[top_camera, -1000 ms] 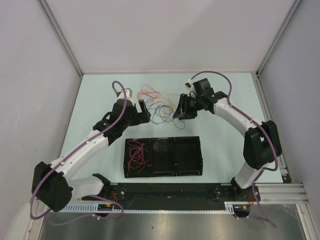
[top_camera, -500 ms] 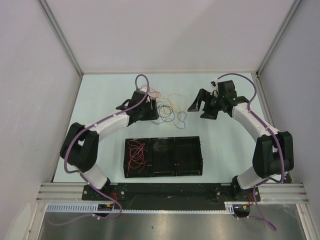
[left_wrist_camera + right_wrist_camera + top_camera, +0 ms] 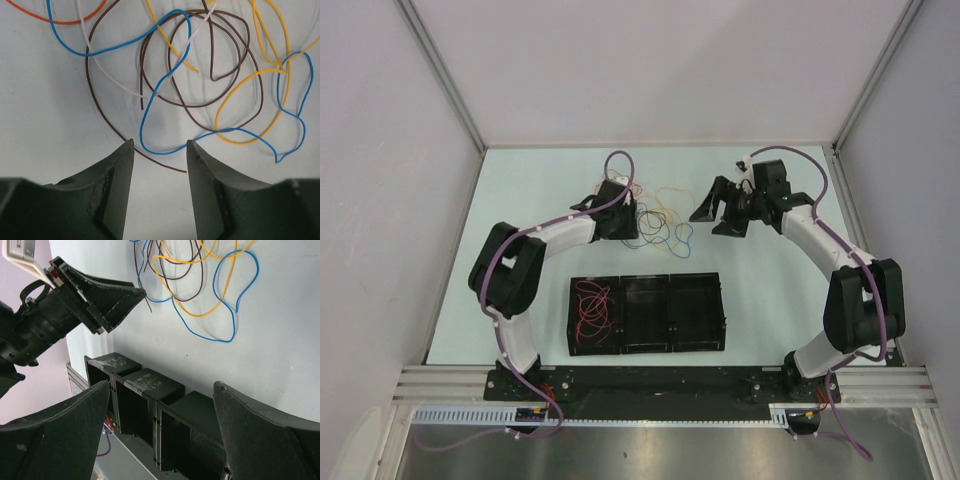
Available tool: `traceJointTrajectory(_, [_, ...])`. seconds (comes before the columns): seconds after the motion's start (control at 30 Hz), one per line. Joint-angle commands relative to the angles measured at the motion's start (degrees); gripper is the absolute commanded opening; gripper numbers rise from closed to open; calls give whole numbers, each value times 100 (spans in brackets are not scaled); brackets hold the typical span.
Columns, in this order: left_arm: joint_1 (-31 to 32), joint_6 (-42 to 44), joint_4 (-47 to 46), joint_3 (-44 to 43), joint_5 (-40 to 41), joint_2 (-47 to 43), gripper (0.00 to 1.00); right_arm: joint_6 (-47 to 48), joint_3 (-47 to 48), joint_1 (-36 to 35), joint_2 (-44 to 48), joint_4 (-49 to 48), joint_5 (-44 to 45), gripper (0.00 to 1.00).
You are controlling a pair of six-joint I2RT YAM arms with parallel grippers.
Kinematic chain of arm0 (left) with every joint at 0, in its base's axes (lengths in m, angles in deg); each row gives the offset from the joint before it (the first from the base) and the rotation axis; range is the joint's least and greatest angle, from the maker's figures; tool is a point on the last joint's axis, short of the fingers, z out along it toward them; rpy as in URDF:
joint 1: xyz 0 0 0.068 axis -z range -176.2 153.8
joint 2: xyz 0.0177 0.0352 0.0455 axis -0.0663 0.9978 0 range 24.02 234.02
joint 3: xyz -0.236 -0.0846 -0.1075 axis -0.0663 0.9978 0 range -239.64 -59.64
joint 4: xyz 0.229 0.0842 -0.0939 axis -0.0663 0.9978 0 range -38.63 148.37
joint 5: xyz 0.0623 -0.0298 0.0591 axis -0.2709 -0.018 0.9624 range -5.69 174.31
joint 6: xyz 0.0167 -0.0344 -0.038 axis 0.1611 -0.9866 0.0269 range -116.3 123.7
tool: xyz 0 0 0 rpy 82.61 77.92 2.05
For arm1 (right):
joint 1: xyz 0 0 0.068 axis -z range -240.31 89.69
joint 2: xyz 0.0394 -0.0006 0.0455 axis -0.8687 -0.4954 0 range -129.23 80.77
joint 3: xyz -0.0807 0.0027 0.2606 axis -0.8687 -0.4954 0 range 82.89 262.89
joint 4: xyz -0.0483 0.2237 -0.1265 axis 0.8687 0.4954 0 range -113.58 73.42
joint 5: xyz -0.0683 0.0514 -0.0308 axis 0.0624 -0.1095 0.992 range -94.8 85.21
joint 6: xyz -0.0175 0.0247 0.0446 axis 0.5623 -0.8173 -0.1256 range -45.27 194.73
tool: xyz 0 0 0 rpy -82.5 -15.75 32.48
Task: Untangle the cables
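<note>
A loose tangle of thin cables (image 3: 658, 222) in blue, yellow, brown, orange and pinkish-white lies on the table between my two grippers. My left gripper (image 3: 632, 222) is open and empty at the tangle's left edge. In the left wrist view my left gripper (image 3: 160, 145) has its jaws either side of a blue loop (image 3: 141, 131) and a brown strand's end (image 3: 170, 166), touching neither. My right gripper (image 3: 713, 216) is wide open and empty, off the table to the right of the tangle. The right wrist view shows the cables (image 3: 200, 315) and the left gripper (image 3: 100, 300).
A black tray with three compartments (image 3: 670, 345) stands near the arms' bases, with several red cables (image 3: 590, 305) in its left compartment. It also shows in the right wrist view (image 3: 150, 385). Walls close the table in on the left, back and right.
The right gripper has pulled back to the right, away from the tangle. The left gripper has moved right up to the tangle's edge. The cables lie much as they did before.
</note>
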Motion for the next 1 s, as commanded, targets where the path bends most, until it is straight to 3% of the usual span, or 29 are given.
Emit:
traceJointTrajectory(0.0, [14, 144, -52, -369, 178, 305, 50, -46, -14, 38, -112, -195, -238, 88])
traceJointTrajectory(0.23, [14, 118, -34, -510, 345, 569, 39, -108, -40, 99, -156, -292, -405, 88])
traceJointTrajectory(0.33, [14, 152, 45, -606, 442, 666, 20, -134, -49, 108, -191, -327, -449, 87])
traceJointTrajectory(0.37, [14, 170, 106, -641, 450, 666, 3, -143, -58, 108, -209, -336, -458, 87])
traceJointTrajectory(0.4, [23, 188, 141, -703, 468, 658, 0, -143, -49, 108, -218, -336, -467, 87])
traceJointTrajectory(0.57, [268, 486, 947, -1308, 810, -131, 0, -152, -75, 91, -218, -432, -493, 87])
traceJointTrajectory(0.8, [550, 1057, 2233, -4126, 1075, -932, 0, -239, -119, -23, -139, -705, -590, 87])
traceJointTrajectory(0.9, [629, 1216, 2234, -4657, 855, -1231, 0, -310, -119, -32, 28, -828, -660, 86])
traceJointTrajectory(0.97, [664, 1260, 1884, -4310, 706, -1459, 0, -327, -128, -67, 221, -872, -625, 86])
